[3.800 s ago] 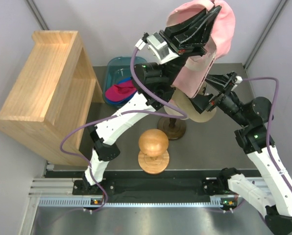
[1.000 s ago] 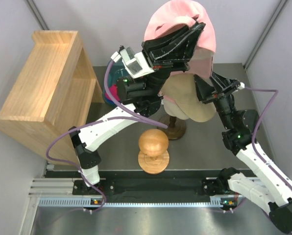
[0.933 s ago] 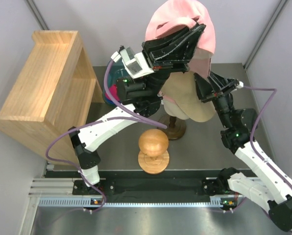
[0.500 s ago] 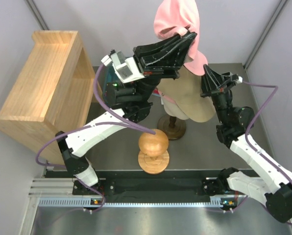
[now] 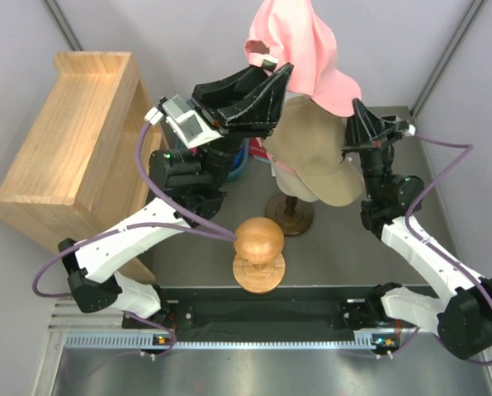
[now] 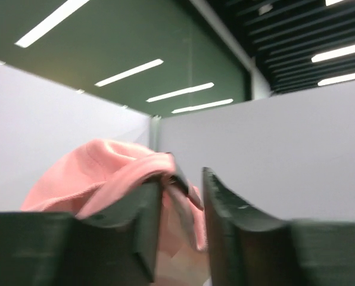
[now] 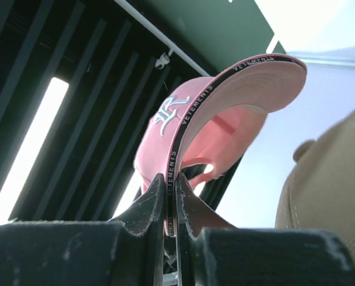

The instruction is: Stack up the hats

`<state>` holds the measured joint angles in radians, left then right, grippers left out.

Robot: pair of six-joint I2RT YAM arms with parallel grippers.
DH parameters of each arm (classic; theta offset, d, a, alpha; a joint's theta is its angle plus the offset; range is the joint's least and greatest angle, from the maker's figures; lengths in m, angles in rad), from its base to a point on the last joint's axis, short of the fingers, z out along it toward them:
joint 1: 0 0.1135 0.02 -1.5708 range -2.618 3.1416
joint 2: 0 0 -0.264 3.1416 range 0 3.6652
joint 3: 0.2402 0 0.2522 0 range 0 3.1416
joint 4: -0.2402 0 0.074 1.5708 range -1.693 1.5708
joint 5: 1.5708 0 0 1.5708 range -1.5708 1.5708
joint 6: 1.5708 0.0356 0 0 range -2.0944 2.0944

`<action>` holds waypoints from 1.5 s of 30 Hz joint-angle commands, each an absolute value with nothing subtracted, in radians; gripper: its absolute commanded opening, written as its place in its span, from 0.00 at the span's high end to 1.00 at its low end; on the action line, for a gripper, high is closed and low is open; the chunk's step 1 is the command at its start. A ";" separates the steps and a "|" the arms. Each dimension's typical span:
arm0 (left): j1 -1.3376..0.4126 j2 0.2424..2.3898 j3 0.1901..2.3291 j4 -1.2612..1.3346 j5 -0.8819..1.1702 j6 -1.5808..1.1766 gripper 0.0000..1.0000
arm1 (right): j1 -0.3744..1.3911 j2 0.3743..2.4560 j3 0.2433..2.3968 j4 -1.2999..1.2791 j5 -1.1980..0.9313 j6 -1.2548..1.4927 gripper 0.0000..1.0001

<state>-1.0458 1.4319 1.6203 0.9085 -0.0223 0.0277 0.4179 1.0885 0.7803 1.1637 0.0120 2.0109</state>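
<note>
Right gripper (image 7: 170,182) jaws pinch the brim of the pink cap (image 5: 300,41) above the tan cap (image 5: 320,157); left gripper (image 6: 186,179) jaws stand slightly spread at its crown. Best lowered squarely, brims aligned.

A pale wooden open-sided shelf unit (image 5: 73,157) stands on the left of the dark grey bench (image 5: 345,256), its long side angled toward the back corner. Near the bench's front edge, at centre, a round wooden ball on a flat disc stand (image 5: 258,247) sits just in front of a dark turned wooden pedestal base (image 5: 289,216). A toothed metal rail (image 5: 254,339) runs along the near edge. Pale grey partition panels (image 5: 147,33) close in the cell, under white strip lights (image 6: 128,72) on a dark ceiling.
</note>
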 commanded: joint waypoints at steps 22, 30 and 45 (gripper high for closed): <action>-1.035 1.029 1.206 0.672 -0.690 0.405 0.01 | 0.158 0.867 0.782 0.956 -0.264 1.885 1.00; -1.003 1.014 1.190 0.560 -0.712 0.424 0.01 | 0.120 0.853 0.796 0.844 -0.333 1.763 1.00; -0.658 1.103 1.315 0.245 -0.335 -0.107 0.01 | 0.083 0.631 0.715 0.422 -0.341 1.649 1.00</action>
